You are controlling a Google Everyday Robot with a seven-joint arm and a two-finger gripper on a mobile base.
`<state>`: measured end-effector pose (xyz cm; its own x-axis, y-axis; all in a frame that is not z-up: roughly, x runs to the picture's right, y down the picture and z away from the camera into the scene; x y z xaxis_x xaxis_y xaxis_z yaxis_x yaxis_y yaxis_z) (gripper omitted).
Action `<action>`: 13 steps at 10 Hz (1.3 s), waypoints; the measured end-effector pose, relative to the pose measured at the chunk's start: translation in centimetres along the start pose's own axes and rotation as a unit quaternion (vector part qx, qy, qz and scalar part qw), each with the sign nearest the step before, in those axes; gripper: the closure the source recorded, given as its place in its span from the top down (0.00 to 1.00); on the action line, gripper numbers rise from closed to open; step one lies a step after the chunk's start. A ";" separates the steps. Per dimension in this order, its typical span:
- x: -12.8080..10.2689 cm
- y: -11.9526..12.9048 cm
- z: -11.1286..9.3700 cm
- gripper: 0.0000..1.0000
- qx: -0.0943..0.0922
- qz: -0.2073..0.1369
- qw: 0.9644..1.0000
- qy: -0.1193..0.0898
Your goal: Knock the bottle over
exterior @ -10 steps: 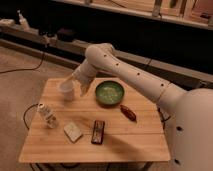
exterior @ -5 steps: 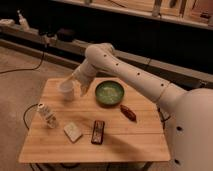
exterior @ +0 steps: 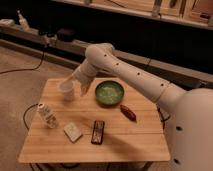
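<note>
Nothing has shifted: the gripper (exterior: pixel 83 87), partly open, hangs by the cup (exterior: pixel 66 90), apart from the upright bottle (exterior: pixel 47 115), likely light and tippy; push it high up.

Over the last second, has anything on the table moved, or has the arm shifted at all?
Nothing visibly changed. The gripper is where it was, well above the table between the white cup and the green bowl. The bottle stands upright near the left edge of the table, untouched.
</note>
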<state>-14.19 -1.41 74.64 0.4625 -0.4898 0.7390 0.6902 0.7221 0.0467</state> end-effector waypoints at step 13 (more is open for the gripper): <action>-2.2 -12.6 8.8 0.00 0.038 -0.282 0.954 0.097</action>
<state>-28.73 -5.15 78.35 0.1282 -0.8869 0.4438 0.8213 0.3457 0.4537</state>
